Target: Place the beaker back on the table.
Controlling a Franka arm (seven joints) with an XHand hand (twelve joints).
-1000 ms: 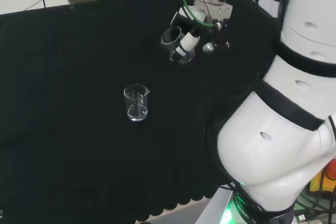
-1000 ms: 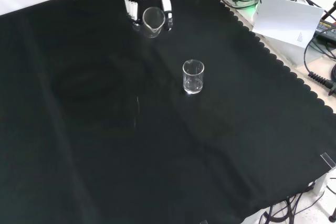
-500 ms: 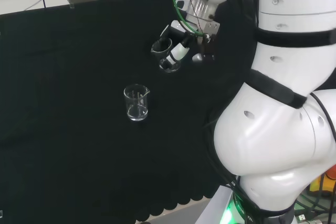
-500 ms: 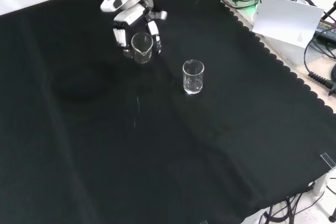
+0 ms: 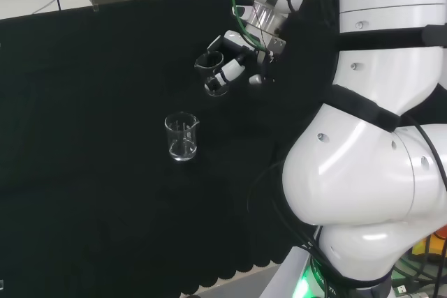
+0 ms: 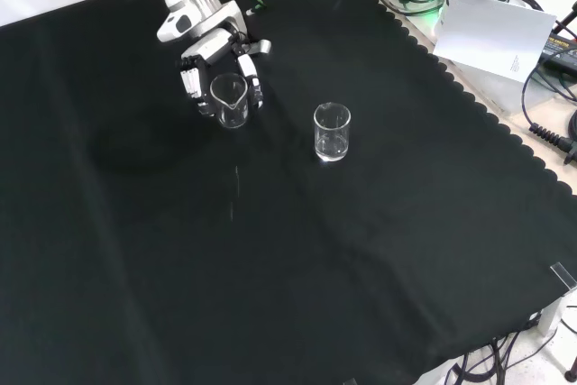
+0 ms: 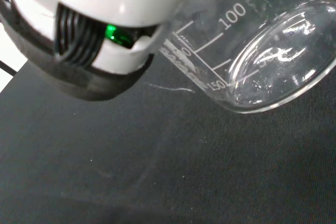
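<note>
The hand (image 6: 200, 41) has its fingers curled round a clear glass beaker (image 6: 229, 100), which it holds upright just above the black cloth. In the head view the hand (image 5: 232, 68) and its beaker (image 5: 209, 68) hang above and to the right of a second clear beaker (image 5: 182, 137). That second beaker (image 6: 331, 132) stands upright on the cloth, apart from the hand. The wrist view shows the held beaker (image 7: 262, 61) close up with its printed scale, beside a white and black part of the hand (image 7: 100, 30). Whether the held beaker touches the cloth I cannot tell.
The black cloth (image 6: 297, 259) covers the bench, with a scalloped edge at the right of the front view. Cables and a white box (image 6: 491, 33) lie beyond that edge. The arm's white links (image 5: 363, 172) stand at the right of the head view.
The hand has carried the beaker down and away from the front view's top edge, leftward in the head view, closer to the cloth. The standing beaker has not moved.
</note>
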